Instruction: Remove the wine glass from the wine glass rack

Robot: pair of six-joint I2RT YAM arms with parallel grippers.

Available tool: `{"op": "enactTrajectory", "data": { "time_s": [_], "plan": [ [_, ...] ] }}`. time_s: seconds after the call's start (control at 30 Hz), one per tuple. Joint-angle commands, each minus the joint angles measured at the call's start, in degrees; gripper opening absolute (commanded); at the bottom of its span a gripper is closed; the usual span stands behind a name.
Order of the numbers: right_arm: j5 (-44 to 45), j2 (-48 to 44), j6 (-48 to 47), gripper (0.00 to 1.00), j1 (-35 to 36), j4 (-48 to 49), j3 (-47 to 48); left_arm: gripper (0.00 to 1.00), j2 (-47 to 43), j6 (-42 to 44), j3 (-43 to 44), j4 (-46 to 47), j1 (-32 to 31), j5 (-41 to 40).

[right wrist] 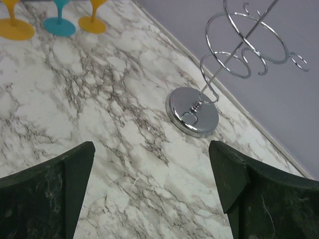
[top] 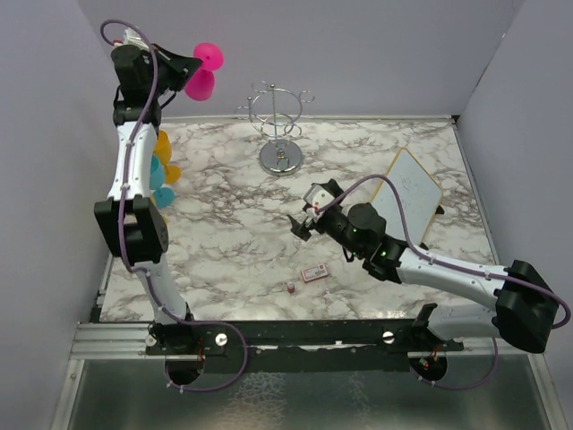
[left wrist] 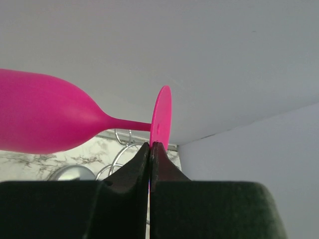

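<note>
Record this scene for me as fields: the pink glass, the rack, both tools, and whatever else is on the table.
pink wine glass: off the rack, held sideways in the air
left tool: shut on the glass's foot, raised near the back wall
wine glass rack: upright on the table, hooks empty
right tool: open, holding nothing, above the marble
teal glass: standing between yellow glasses at the table's left side
white board: right side of the table

bare table around rack, 3 glasses at left
</note>
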Motion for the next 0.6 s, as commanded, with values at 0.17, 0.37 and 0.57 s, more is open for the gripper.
{"op": "enactTrajectory", "data": {
  "time_s": [0.17, 0.37, 0.57],
  "plan": [
    [-4.8, -0.7, 17.7, 1.0, -0.7, -15.4, 10.2, 0.0, -31.0, 22.1, -20.7, 1.5, 0.5, -2.5],
    [-15.7, -0.6, 32.7, 1.0, -11.0, -26.3, 16.2, 0.0, -43.9, 26.4, -36.8, 3.9, -1.6, 3.5],
    [-33.7, -1.8, 38.3, 1.0, -19.9, -28.2, 18.8, 0.0, -53.9, 28.3, -51.4, 8.7, -8.2, 8.2]
  ]
}}
